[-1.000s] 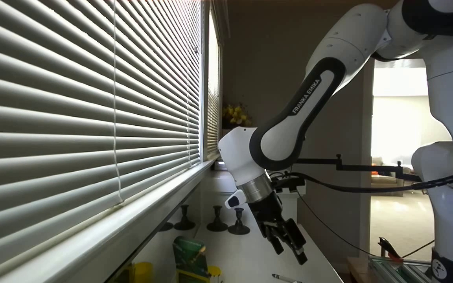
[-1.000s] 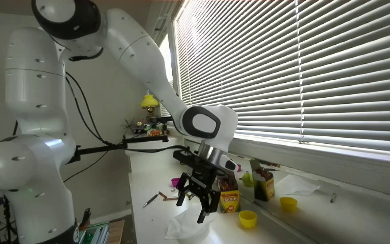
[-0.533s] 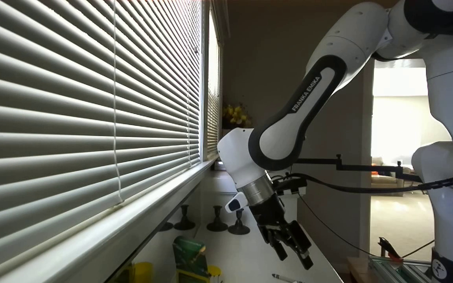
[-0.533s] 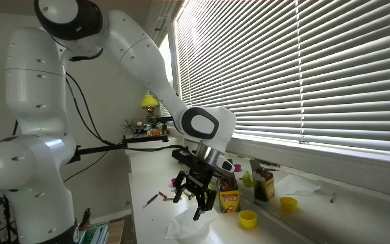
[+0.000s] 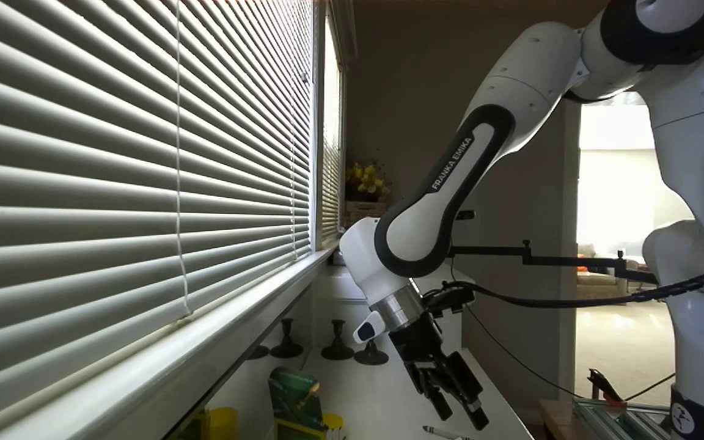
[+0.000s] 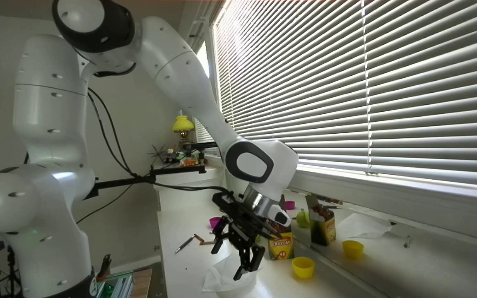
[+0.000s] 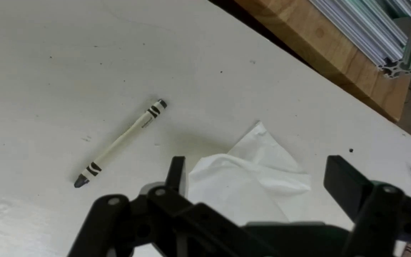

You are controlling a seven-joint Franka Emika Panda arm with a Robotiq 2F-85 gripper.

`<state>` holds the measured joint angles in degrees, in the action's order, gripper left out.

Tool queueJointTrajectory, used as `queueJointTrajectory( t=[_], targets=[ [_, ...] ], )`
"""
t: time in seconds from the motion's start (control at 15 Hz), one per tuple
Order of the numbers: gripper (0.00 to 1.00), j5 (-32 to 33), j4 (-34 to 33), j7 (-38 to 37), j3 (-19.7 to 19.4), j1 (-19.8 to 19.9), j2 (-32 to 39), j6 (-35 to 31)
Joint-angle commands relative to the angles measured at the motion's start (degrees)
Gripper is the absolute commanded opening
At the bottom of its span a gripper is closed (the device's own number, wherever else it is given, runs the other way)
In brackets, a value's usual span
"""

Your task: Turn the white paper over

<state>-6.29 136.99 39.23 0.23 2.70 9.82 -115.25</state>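
Note:
The white paper (image 7: 241,189) is a thin, creased sheet lying on the white tabletop. In the wrist view its upper edge is folded and slightly raised, with a pointed corner sticking out beyond the fold. It also shows in an exterior view (image 6: 220,279), partly behind a finger. It is out of view in the exterior view with the candlesticks. My gripper (image 7: 256,160) is open and empty. Its fingers stand on either side of the paper in the wrist view, and its body hides the paper's near part. In both exterior views the gripper (image 5: 463,417) (image 6: 227,263) is tilted above the table.
A crayon (image 7: 120,142) lies beside the paper. A crayon box (image 6: 281,246) and a yellow cup (image 6: 303,267) stand near the wall, with a reflective panel behind them. A pen (image 6: 184,244) lies near the table edge. Candlesticks (image 5: 338,342) stand at the far end.
My gripper first shifted a little toward the table's outer edge, then the arm came lower and brought it closer to the paper. The fingers stay open. The paper looks unmoved.

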Motion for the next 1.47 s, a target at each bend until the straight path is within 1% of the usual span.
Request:
queueJointTrajectory(
  t=[0.0, 0.33, 0.67, 0.73, 0.8, 0.87, 0.93, 1.0, 1.07, 1.13, 1.27, 1.33, 1.4],
  targets=[
    [1.0, -2.9, -2.4, 1.7, 0.4, 1.3, 2.4, -0.8],
    [1.0, -4.0, -2.8, 1.5, 0.7, 2.0, 4.4, -2.3],
    [1.0, -8.0, -4.0, 1.7, 1.2, 2.7, 6.4, -3.1],
    [0.94, -8.7, -4.3, 1.6, 1.2, 2.9, 6.8, -3.7],
    [0.94, -9.2, -4.6, 1.6, 1.1, 3.2, 7.3, -4.1],
    [0.91, -9.6, -4.9, 1.4, 1.0, 3.4, 7.7, -4.7],
    [0.93, -10.0, -5.2, 1.5, 1.0, 3.7, 8.1, -5.1],
    [0.89, -10.3, -5.6, 1.5, 1.0, 4.0, 8.5, -5.1],
    [0.79, -10.5, -5.7, 1.5, 1.1, 4.3, 8.7, -5.4],
    [0.72, -10.7, -6.0, 1.5, 1.1, 4.5, 8.9, -5.4],
    [0.67, -10.6, -6.2, 1.4, 1.3, 4.9, 9.4, -5.6],
    [0.61, -10.6, -6.2, 1.3, 1.3, 5.0, 9.5, -5.7],
    [0.62, -10.6, -6.3, 1.3, 1.4, 5.1, 9.6, -5.6]
  ],
)
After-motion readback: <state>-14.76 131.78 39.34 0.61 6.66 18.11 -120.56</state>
